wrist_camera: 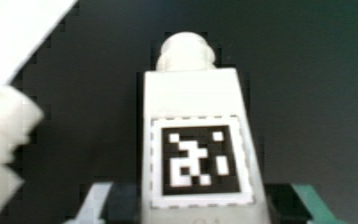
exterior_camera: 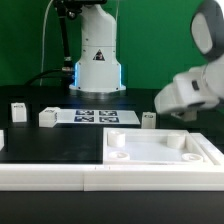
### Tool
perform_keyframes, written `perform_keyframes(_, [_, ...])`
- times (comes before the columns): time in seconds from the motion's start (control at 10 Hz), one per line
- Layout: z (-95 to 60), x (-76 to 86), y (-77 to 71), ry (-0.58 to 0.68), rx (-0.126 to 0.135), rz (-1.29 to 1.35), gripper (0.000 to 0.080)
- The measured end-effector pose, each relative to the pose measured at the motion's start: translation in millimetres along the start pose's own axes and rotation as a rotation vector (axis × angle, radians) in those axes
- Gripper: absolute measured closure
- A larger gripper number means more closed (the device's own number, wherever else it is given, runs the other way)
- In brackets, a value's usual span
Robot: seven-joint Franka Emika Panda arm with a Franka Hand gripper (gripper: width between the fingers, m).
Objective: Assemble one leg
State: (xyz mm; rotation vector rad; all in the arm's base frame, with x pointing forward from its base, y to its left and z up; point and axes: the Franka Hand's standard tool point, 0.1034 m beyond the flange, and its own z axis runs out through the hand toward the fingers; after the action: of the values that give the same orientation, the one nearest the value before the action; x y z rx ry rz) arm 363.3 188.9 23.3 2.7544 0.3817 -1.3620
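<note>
In the wrist view my gripper (wrist_camera: pixel 208 206) is shut on the leg (wrist_camera: pixel 194 110), a white post with a black-and-white tag (wrist_camera: pixel 197 158) on its side and a rounded tip pointing away from me. One finger (wrist_camera: pixel 105 202) shows on each side of the leg's near end. In the exterior view the white hand (exterior_camera: pixel 188 92) hangs at the right, above the far edge of the large white panel (exterior_camera: pixel 160 152). Its fingers are hidden there. A small white post (exterior_camera: pixel 148 120) sits just at the hand's lower end. I cannot tell if it is the held leg.
Two more small white posts (exterior_camera: pixel 18 112) (exterior_camera: pixel 47 117) stand on the black table at the exterior view's left. The marker board (exterior_camera: pixel 95 116) lies in front of the robot base (exterior_camera: pixel 97 65). A blurred white shape (wrist_camera: pixel 5 115) fills one side of the wrist view.
</note>
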Motion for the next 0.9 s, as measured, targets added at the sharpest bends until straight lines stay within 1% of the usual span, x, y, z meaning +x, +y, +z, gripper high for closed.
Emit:
perform_keyframes(0.1, [-20.8,-12.1,4.1,0.035,0.005,0.002,0.0509])
perform_keyframes(0.2, [-29.5,-18.8,7.4,0.053,0.007,-0.011,0.0509])
perform_keyframes(0.3, [-48.7,-27.3,14.0,0.086,0.013,-0.045,0.0509])
perform_keyframes(0.4, [-70.0,-41.4,22.2,0.118,0.019,-0.04,0.0509])
perform_keyframes(0.5, [-83.6,-52.3,25.8,0.133,0.02,-0.034,0.0509])
perform_keyframes(0.6, [-87.4,-43.5,25.5,0.205,0.019,-0.032,0.0509])
perform_keyframes(0.7, [-90.0,-40.9,26.8,0.296,0.015,-0.027,0.0509])
perform_keyframes(0.8, [-90.4,-42.5,28.2,0.368,0.009,-0.023,0.0509])
perform_keyframes(0.9, [-92.6,-39.5,29.5,0.453,0.005,-0.019,0.0509])
